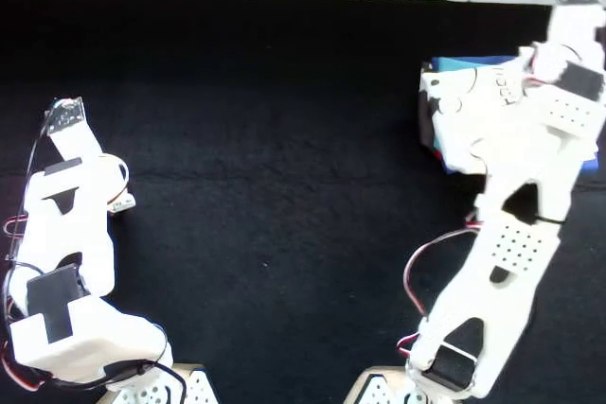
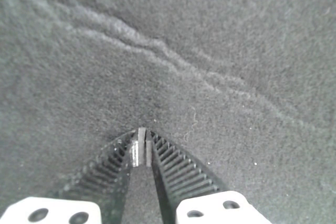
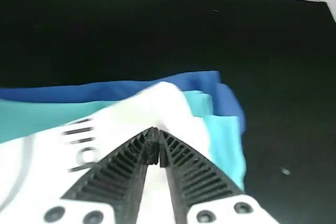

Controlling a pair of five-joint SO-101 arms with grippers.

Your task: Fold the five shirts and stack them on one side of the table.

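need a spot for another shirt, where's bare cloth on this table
The wide middle of the black cloth, between the left arm and the right arm, is bare. Crowded: the far right, where the shirt stack lies under the right arm.

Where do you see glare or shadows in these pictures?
High view: the right arm glares white against the dark table cloth. Left wrist view: low light shadows a wrinkle in the cloth. Right wrist view: the white shirt looks washed out.
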